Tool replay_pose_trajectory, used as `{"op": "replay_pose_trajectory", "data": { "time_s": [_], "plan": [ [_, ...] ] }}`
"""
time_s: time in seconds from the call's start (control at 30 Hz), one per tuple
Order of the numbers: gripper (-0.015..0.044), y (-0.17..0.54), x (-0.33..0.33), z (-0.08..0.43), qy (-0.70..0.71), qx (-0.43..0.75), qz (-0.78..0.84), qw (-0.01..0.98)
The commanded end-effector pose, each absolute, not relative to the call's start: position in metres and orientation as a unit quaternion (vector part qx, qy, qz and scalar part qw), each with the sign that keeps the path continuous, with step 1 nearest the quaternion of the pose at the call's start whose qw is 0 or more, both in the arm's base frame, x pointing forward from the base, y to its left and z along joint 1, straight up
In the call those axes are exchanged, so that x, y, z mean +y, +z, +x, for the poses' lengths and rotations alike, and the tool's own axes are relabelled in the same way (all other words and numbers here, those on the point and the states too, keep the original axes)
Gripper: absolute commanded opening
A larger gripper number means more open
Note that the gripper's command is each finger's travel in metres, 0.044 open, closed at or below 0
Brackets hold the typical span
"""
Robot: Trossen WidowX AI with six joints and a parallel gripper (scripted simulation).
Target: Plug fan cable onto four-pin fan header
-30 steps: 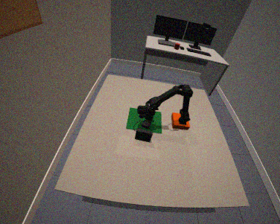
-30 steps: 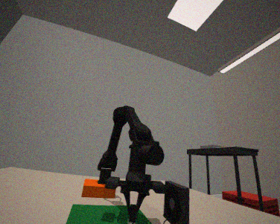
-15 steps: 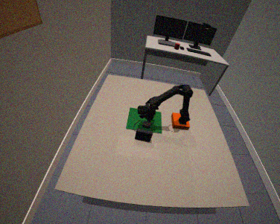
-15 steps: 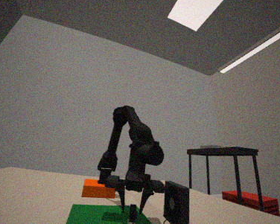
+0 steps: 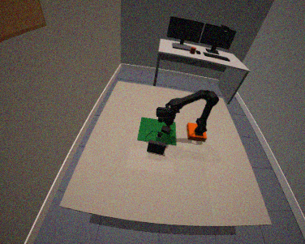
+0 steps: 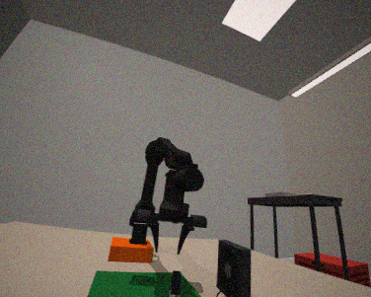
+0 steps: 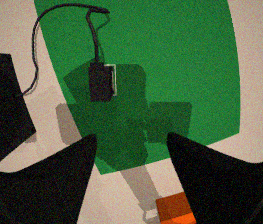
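The black plug stands upright at the pale-outlined four-pin header on the green board. In the wrist view the header's outline shows along the plug's right side; how deep the plug sits cannot be told. Its black cable loops over the board's edge to the black fan. My gripper is open and empty. In the exterior view its fingertips hang above the board's level, clear of the plug.
The orange block at the arm's base lies beside the board. The fan stands close by the board's edge, on the plug's side. A desk with two monitors stands far behind.
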State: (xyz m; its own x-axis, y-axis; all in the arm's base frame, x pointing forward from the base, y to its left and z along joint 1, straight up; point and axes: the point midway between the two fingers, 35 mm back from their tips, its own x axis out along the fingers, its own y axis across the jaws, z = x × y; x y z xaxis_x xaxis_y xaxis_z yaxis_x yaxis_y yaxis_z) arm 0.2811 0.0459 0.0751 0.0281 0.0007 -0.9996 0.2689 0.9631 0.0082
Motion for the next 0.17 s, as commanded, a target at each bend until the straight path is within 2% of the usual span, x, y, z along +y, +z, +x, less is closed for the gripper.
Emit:
{"op": "replay_pose_trajectory", "data": {
  "time_s": [0.0,0.13],
  "plan": [
    [0.026,0.074,0.028,0.237,-0.095,0.692,0.098,0.709],
    [0.026,0.068,0.018,0.206,-0.095,0.693,0.097,0.708]
  ]
}}
